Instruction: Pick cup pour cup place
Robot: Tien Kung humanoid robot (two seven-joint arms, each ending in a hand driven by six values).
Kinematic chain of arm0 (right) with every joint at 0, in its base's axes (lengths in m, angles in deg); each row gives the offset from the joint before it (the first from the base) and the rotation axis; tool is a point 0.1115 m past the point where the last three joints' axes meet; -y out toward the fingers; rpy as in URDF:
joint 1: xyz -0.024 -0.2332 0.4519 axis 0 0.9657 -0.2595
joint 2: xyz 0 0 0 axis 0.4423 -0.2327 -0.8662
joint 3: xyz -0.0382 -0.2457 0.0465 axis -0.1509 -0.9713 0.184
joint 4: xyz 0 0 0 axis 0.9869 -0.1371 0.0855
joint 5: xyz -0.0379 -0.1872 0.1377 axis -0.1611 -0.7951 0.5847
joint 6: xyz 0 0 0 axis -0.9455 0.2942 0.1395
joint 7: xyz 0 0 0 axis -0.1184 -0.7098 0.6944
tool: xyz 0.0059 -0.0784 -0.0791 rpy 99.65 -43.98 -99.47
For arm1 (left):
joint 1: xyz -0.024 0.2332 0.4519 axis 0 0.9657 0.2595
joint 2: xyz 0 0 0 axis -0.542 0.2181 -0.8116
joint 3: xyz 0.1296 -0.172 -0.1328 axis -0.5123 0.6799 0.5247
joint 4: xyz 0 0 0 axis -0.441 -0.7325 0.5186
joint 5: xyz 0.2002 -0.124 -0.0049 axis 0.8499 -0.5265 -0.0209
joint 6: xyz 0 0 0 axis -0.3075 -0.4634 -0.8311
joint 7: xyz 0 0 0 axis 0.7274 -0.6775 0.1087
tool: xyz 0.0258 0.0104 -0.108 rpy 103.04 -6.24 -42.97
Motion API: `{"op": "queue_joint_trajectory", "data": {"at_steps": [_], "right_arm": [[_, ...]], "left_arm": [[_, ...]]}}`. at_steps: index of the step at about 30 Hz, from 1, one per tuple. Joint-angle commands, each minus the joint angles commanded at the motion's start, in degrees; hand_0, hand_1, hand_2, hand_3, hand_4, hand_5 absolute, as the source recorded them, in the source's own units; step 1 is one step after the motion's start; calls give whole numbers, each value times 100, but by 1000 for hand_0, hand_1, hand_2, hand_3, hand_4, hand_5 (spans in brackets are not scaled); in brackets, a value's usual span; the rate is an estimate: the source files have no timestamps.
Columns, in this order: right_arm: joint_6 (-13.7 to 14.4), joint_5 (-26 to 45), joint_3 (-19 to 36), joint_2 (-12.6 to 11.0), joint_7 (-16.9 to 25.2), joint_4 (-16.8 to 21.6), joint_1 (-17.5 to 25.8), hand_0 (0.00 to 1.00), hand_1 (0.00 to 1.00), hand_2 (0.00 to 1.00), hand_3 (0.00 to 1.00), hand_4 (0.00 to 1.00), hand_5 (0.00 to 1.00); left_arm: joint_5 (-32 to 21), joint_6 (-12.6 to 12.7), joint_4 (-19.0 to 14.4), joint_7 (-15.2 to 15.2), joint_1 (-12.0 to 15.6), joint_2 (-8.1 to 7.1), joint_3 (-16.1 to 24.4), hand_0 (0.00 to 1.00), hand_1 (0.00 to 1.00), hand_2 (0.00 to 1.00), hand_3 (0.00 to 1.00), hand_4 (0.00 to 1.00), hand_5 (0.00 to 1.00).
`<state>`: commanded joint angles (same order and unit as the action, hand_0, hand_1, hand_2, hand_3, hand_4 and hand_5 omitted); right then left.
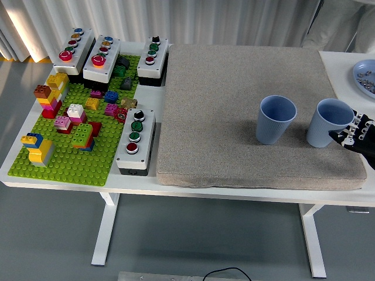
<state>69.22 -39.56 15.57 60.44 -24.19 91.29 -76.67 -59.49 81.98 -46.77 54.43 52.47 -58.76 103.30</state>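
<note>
Two light-blue cups stand on the grey mat [234,82]. The left cup [275,119] stands upright and free near the mat's middle right. Leaning slightly, the right cup [327,123] is near the mat's right edge. My right hand [351,134] comes in from the right edge; its fingers [357,124] lie against the cup's right side and the thumb curls round its front. What is inside either cup cannot be made out. The left arm does not show.
At the left, a green brick baseplate [70,161] carries several coloured bricks, with several push-button boxes [135,140] around it. A blue plate [364,76] with small parts sits at the far right. A person in white [343,23] stands at the top right.
</note>
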Motion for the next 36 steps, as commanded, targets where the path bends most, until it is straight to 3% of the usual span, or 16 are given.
{"op": "queue_joint_trajectory", "data": {"at_steps": [36], "right_arm": [[25,9,-201,120,-20,-155,-243,909,874,941,921,829,197]], "left_arm": [[-101,-1,0,-24,-21,-8,-118,721,772,822,665,503,943]]}}
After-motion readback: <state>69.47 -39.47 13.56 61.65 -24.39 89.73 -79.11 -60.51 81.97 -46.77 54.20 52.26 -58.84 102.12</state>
